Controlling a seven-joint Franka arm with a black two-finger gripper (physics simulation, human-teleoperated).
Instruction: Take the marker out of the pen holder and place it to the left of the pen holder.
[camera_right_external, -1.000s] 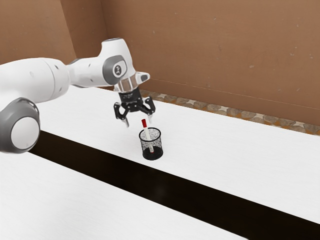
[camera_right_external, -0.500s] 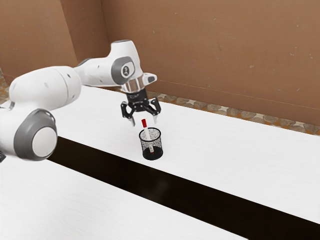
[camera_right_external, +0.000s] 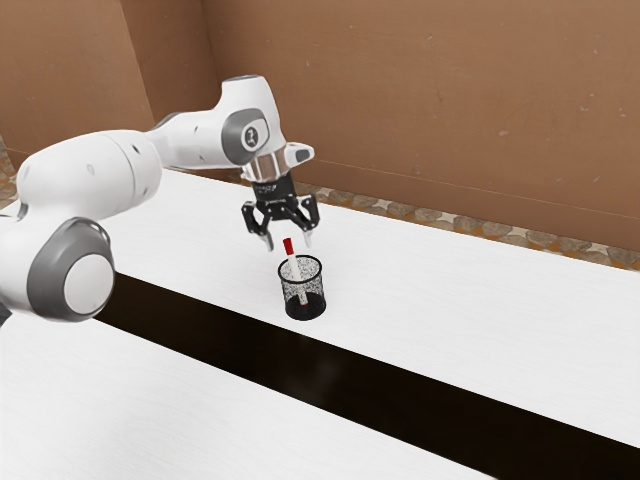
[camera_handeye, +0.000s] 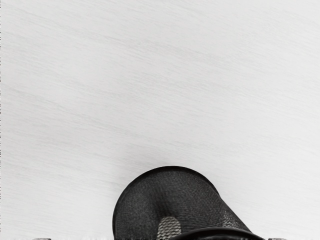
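The claw (camera_right_external: 287, 240) stood spread near the marker (camera_right_external: 295, 268), which looked light, stiff and slippery, best pinched at its red end (camera_right_external: 288, 246), clear of the pen holder (camera_right_external: 314, 308).

White arm (camera_right_external: 90, 172) from the exterior view's left, wrist (camera_right_external: 246, 135) bent, tool (camera_right_external: 288, 241) pointing down, fingers (camera_right_external: 267, 241) apart

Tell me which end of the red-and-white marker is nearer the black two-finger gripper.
The upper, red end: it sticks up above the black mesh pen holder, toward the open gripper. The lower end sits down inside the holder.
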